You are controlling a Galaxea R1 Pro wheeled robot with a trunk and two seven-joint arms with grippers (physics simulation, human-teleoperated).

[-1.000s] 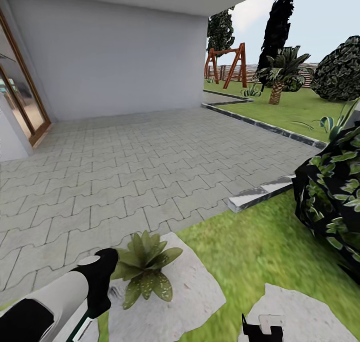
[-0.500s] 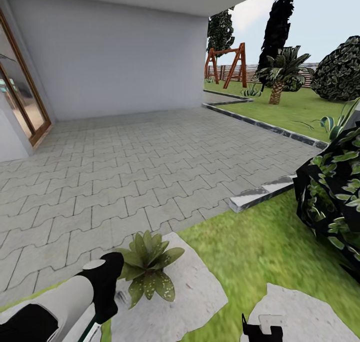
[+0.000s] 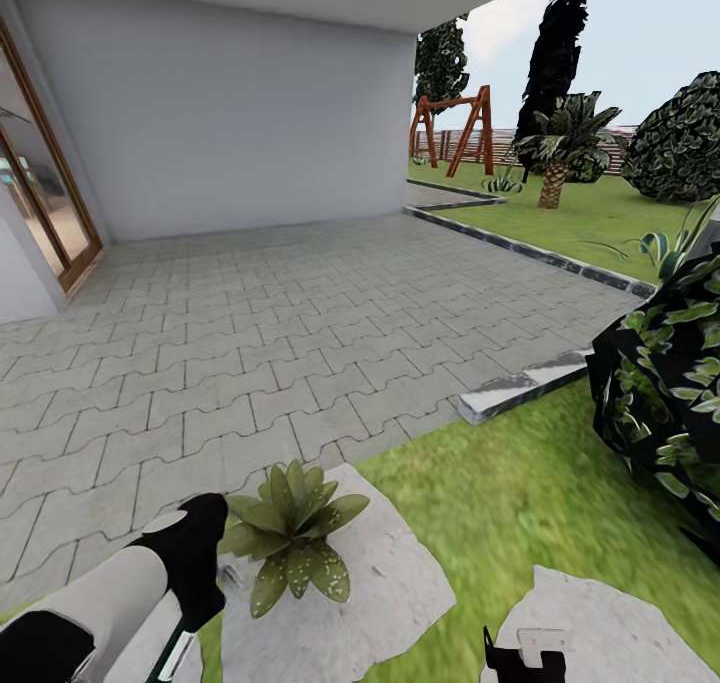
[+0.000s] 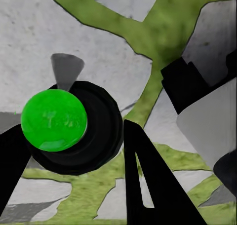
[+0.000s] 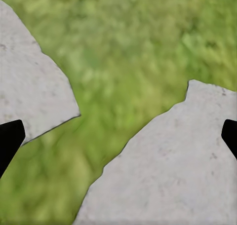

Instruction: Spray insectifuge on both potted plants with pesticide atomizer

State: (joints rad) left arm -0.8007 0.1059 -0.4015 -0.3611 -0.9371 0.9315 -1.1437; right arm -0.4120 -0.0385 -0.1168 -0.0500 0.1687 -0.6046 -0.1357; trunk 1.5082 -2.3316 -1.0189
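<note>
The left gripper (image 4: pixel 74 185) clamps the atomizer (image 4: pixel 54 120) beside the speckled plant (image 3: pixel 290 538) on its stone (image 3: pixel 390 583), presumably for spraying; the right gripper's (image 5: pixel 118 136) jaws stand open over grass.

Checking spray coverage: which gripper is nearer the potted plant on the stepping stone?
Left. The left gripper, holding the pesticide atomizer, sits right beside the potted plant. The right gripper hangs low over another stepping stone, across a strip of grass.
</note>
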